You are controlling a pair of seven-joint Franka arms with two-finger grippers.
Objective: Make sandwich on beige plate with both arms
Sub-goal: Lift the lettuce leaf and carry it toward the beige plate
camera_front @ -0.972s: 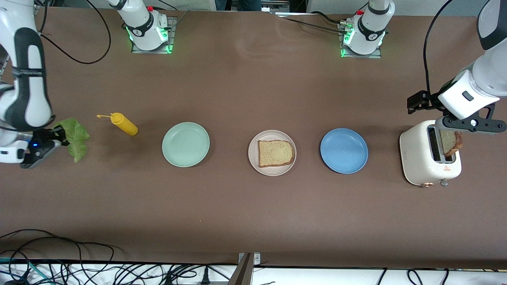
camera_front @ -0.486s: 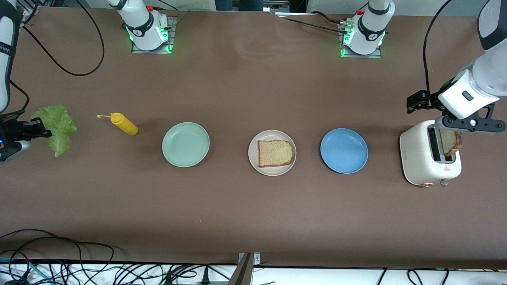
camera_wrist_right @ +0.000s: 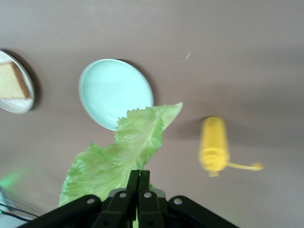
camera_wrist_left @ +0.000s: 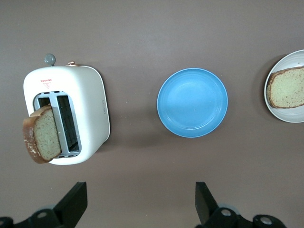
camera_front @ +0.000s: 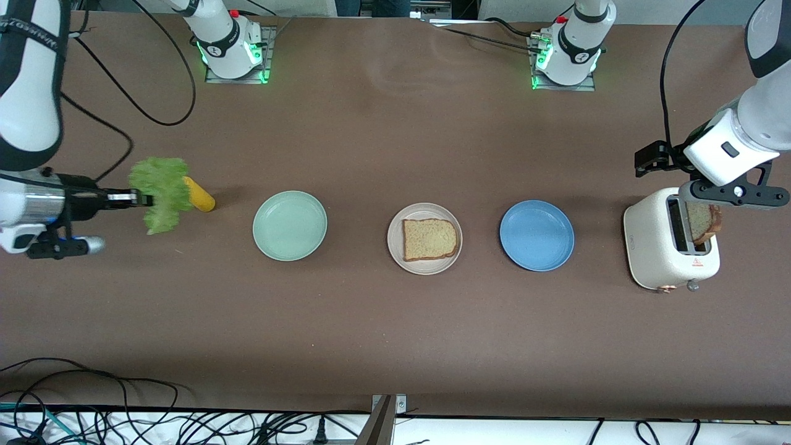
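Carrying the lettuce leaf point(camera_front: 162, 193) clenched, the right gripper point(camera_front: 137, 198) has swung over the mustard bottle point(camera_front: 199, 196) toward the beige plate point(camera_front: 395, 247); the left gripper point(camera_wrist_left: 137, 209) hangs released over the toaster point(camera_front: 655, 247).

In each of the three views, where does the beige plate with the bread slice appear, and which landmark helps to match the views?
Front view: the beige plate lies mid-table, between the mint-green plate and the blue plate.
Left wrist view: it is cut off by the picture's edge, beside the blue plate.
Right wrist view: only part shows at the edge, beside the mint-green plate.
Shared landmark: the bread slice on it.
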